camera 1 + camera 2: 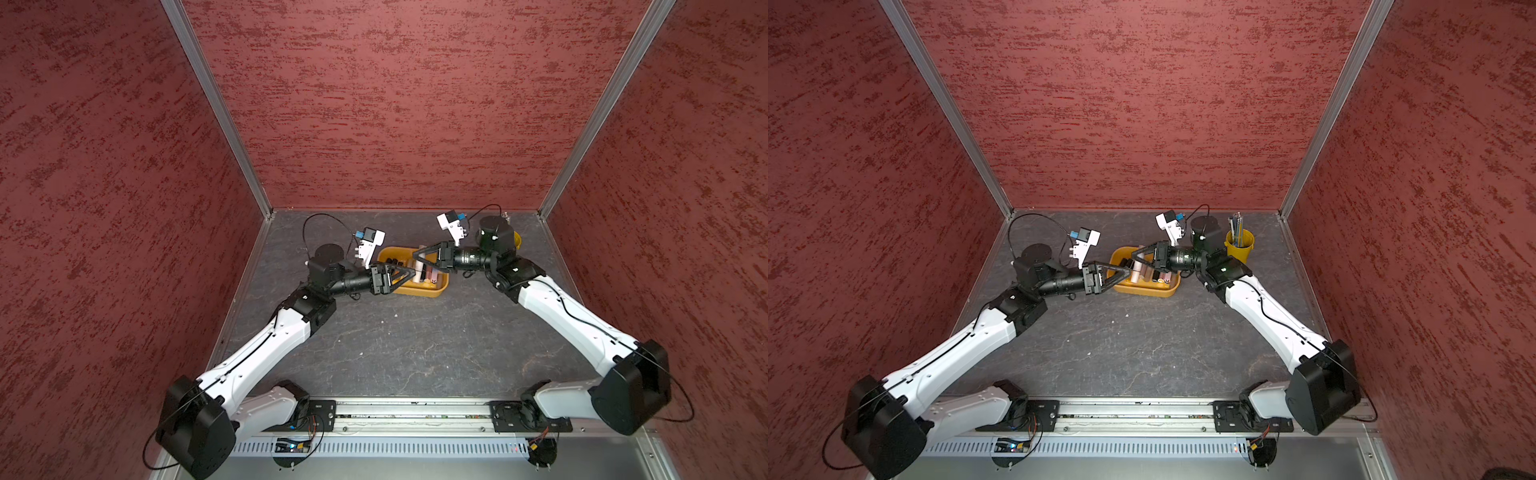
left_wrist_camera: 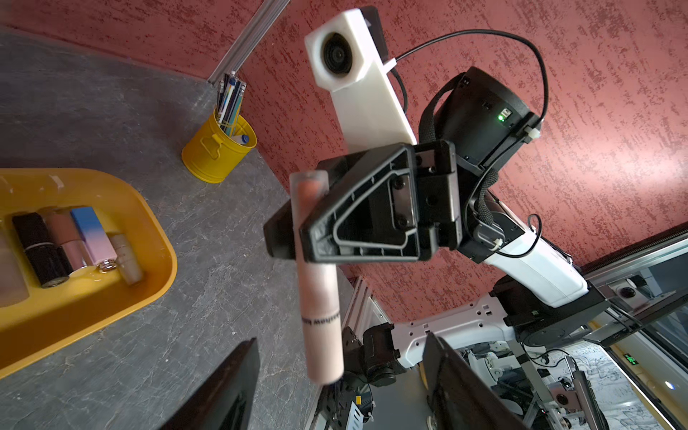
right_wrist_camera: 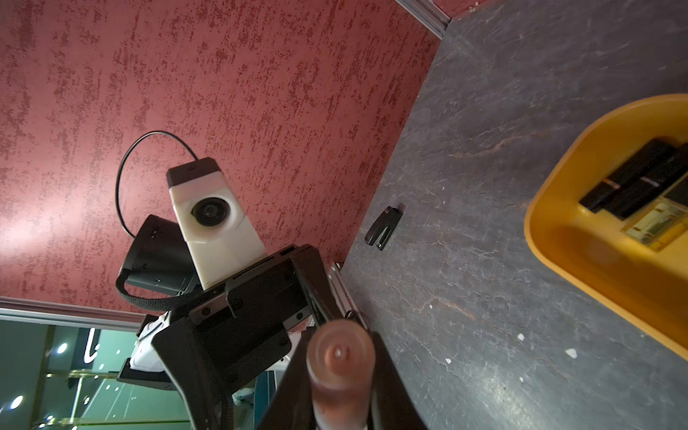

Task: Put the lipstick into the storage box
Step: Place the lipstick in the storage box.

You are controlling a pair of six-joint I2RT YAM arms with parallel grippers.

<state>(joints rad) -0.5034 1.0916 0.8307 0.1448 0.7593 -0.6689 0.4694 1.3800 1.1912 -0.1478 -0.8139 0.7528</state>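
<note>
A pale pink lipstick (image 2: 320, 298) tube hangs above the table beside the mustard-yellow storage box (image 2: 156, 268). My right gripper (image 2: 298, 231) is shut on its upper part, and its round end (image 3: 340, 357) fills the gap between the pads. My left gripper (image 2: 342, 372) stands open, with the tube's lower end between its spread fingers and touching neither. In both top views the two grippers (image 1: 409, 272) (image 1: 417, 252) meet tip to tip over the storage box (image 1: 1154, 293). Several lipsticks (image 2: 74, 242) lie side by side in the box.
A small yellow pen cup (image 1: 1239, 245) full of pens stands at the back right, behind the right arm. A small black clip (image 3: 383, 227) lies on the grey table near the left wall. Red walls close in three sides.
</note>
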